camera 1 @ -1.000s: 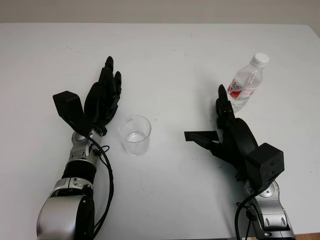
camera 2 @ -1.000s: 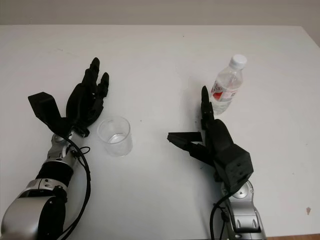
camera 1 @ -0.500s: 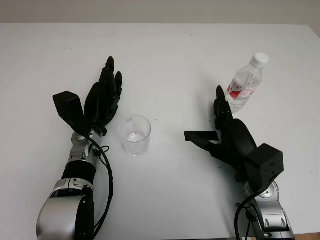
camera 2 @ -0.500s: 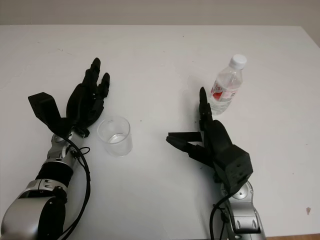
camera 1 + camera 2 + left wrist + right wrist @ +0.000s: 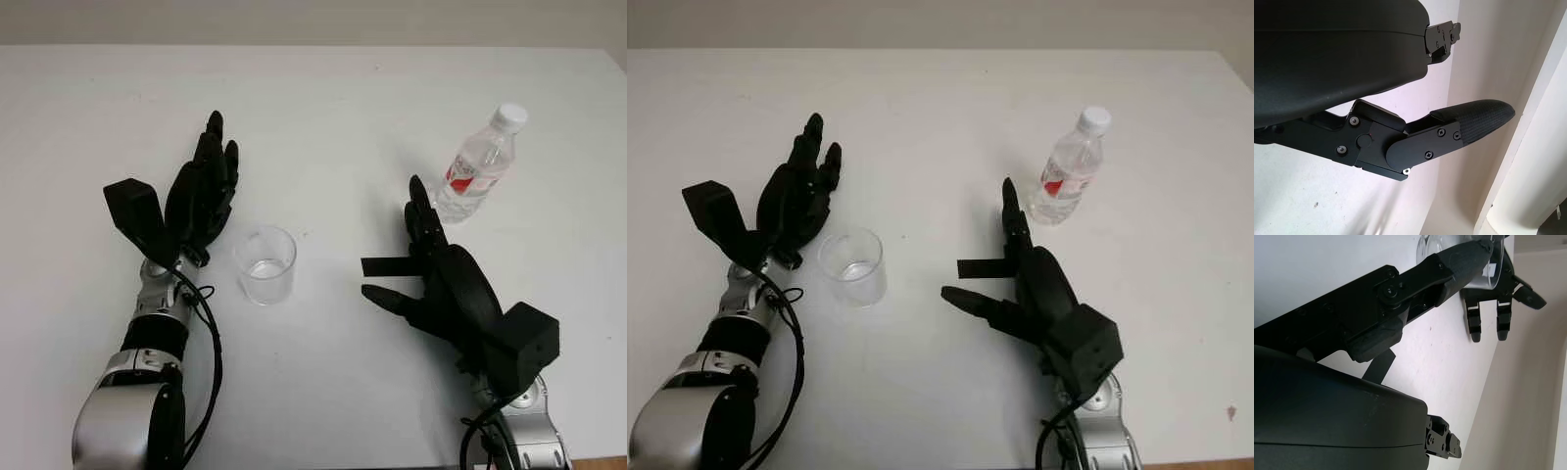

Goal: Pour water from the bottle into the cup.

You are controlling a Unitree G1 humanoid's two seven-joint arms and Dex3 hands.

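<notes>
On the white table (image 5: pixel 323 108) the right hand was on the move, nothing yet grasped. The right hand (image 5: pixel 431 274) hovered open and empty, near the bottle (image 5: pixel 477 166) but apart from it. The left hand (image 5: pixel 201 191) sat open and empty just beside the clear cup (image 5: pixel 265 264). The bottle stood upright, white cap on, well apart from the cup. The next move probably called for the right hand to draw back from the bottle, still open.

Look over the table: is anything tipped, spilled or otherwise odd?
Nothing stands out. The clear plastic bottle with a white cap stands upright and capped, and the clear plastic cup stands upright; no spill on the white table. The open left hand and open right hand hold nothing.
</notes>
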